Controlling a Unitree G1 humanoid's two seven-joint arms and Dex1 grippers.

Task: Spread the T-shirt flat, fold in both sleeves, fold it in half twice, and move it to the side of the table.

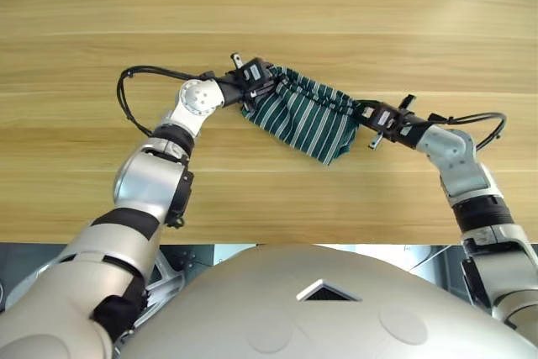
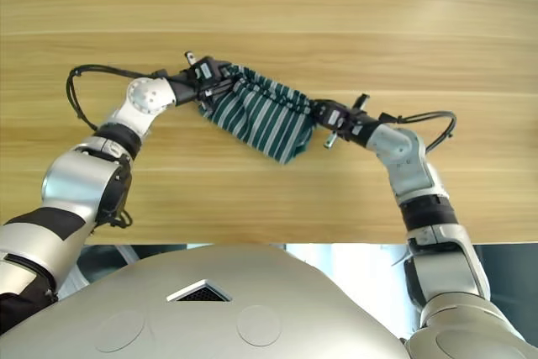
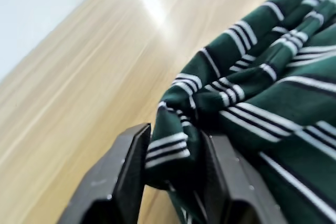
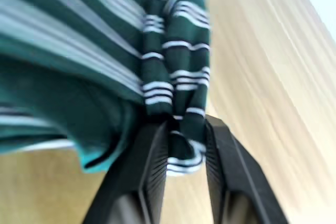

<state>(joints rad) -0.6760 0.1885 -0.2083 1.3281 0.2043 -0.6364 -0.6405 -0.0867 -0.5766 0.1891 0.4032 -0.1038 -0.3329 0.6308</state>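
L tool [image 1: 267,81] & R tool [image 1: 363,112] are clamping ends of green-striped fabric T-shirt [image 1: 303,119] over wooden table [image 1: 269,6], prob. for spreading.

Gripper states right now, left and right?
Left gripper: shut on the T-shirt.
Right gripper: shut on the T-shirt too, at its opposite end.

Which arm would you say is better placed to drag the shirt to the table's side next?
Left, narrowly: each tool is shut on one end of the shirt. The left tool holds the farther end, so it could pull sideways along the table while the right tool trails.
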